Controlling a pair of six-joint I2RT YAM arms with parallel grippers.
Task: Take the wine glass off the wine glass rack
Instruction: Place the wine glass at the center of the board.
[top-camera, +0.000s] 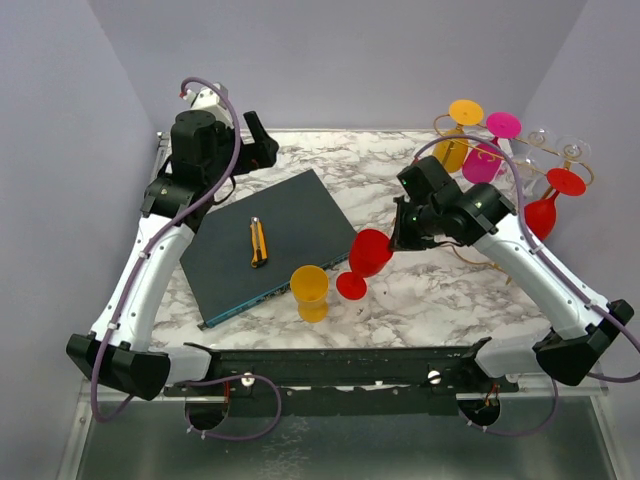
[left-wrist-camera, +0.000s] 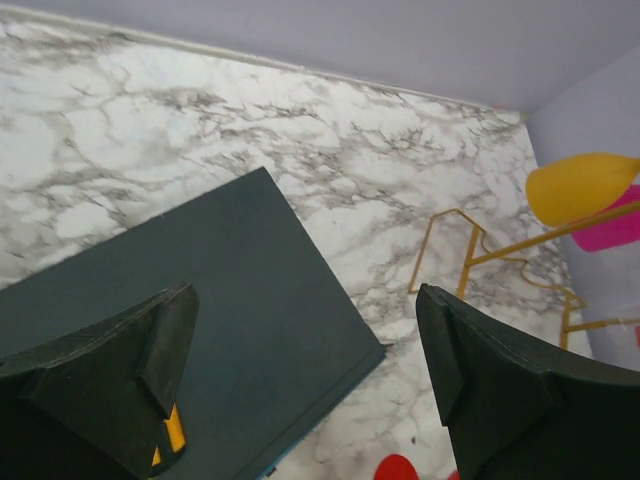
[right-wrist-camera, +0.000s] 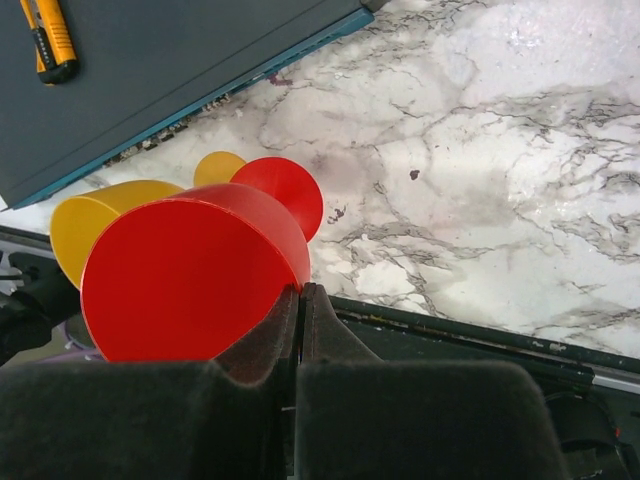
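A red wine glass (top-camera: 368, 255) hangs tilted over the marble table, away from the rack, its foot low beside an orange glass. My right gripper (top-camera: 397, 238) is shut on the rim of its bowl. In the right wrist view the jaws pinch the red bowl's wall (right-wrist-camera: 190, 270), with my right gripper (right-wrist-camera: 300, 292) at the rim. The gold wire wine glass rack (top-camera: 582, 168) stands at the back right and carries yellow (top-camera: 458, 132), magenta (top-camera: 488, 152), clear and red (top-camera: 548, 208) glasses. My left gripper (top-camera: 262, 140) is open at the back left, nothing between its fingers (left-wrist-camera: 305, 300).
An orange glass (top-camera: 310, 292) stands upright near the front, close to the red glass's foot. A dark slate board (top-camera: 290, 210) lies left of centre with a yellow utility knife (top-camera: 258, 242) on it. The rack's gold legs (left-wrist-camera: 470, 255) show in the left wrist view.
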